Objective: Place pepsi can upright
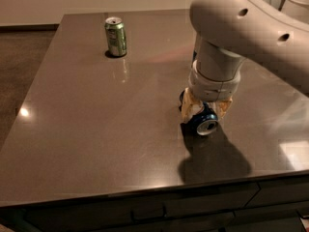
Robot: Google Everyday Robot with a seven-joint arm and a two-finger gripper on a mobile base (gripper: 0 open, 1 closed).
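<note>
The jaws stand one on each side of the pepsi can (pixel 202 121) and are still closing, so I judge that the gripper (pixel 205 112) is not yet grasping it. The gripper is low over the bench (pixel 96 129), in its right part and nearer the near edge than the far one.

The pepsi can lies on its side there, with one silver end turned toward the near edge. The main work is therefore not yet done. The grasp is not yet made, and then the can must be lifted, turned until its ends face up and down, set on the bench and let go.

A green can (pixel 116 36) stands upright at the far left, well apart, and is no obstacle. The thick arm (pixel 231 28) hides the bench just behind the gripper, so I cannot tell what stands there.
</note>
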